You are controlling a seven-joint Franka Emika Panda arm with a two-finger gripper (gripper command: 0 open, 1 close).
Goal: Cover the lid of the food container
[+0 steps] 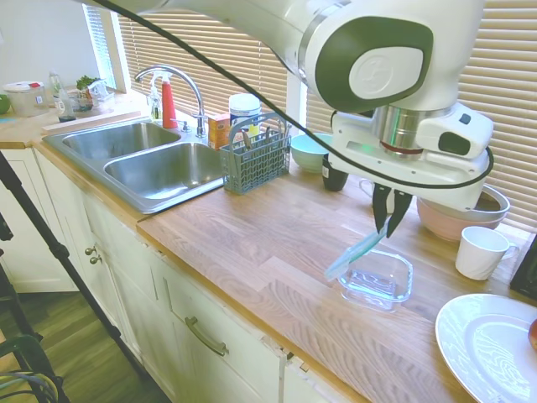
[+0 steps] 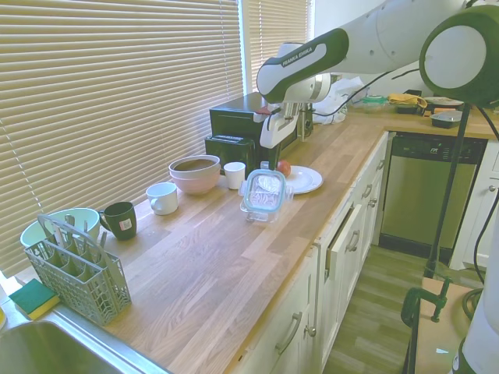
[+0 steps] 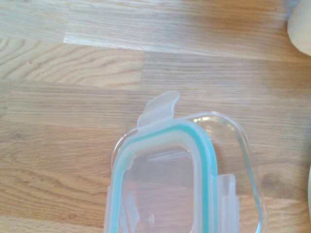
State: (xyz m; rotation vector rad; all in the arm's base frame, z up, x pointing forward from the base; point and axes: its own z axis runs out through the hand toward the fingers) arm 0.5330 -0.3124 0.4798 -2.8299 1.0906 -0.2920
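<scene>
1. First exterior view: the lid (image 1: 359,252) hangs tilted in the air, its upper edge pinched between the closed fingers of the gripper (image 1: 390,220), its lower edge dipping toward the counter's front.
2. The food container (image 1: 377,279) sits directly beneath it on the wooden countertop (image 1: 252,243) — clear, shallow, open on top. The lid's low end reaches past the container's near rim; whether it touches the rim I cannot tell.
3. The second exterior view shows the lid (image 2: 264,191) face-on, teal seal ringing a clear panel, with the container (image 2: 261,213) just below it and the gripper (image 2: 270,161) clamped on the lid's top edge.
4. In the wrist view the lid (image 3: 165,179) overlaps the container (image 3: 245,160) off-centre: the glass rim shows past one side, and a clear snap tab (image 3: 158,109) sticks out over the wood.
5. Just beside the container stands a white mug (image 1: 482,252); behind that, a pink bowl (image 1: 457,217) — stacked with a darker one inside.
6. A white plate (image 1: 487,344) lies near the counter's front edge, close to the container.
7. Farther along the counter: a dark mug (image 2: 119,220), a pale green bowl (image 1: 310,153), then a grey cutlery basket (image 1: 254,159) beside the steel double sink (image 1: 147,159).
</scene>
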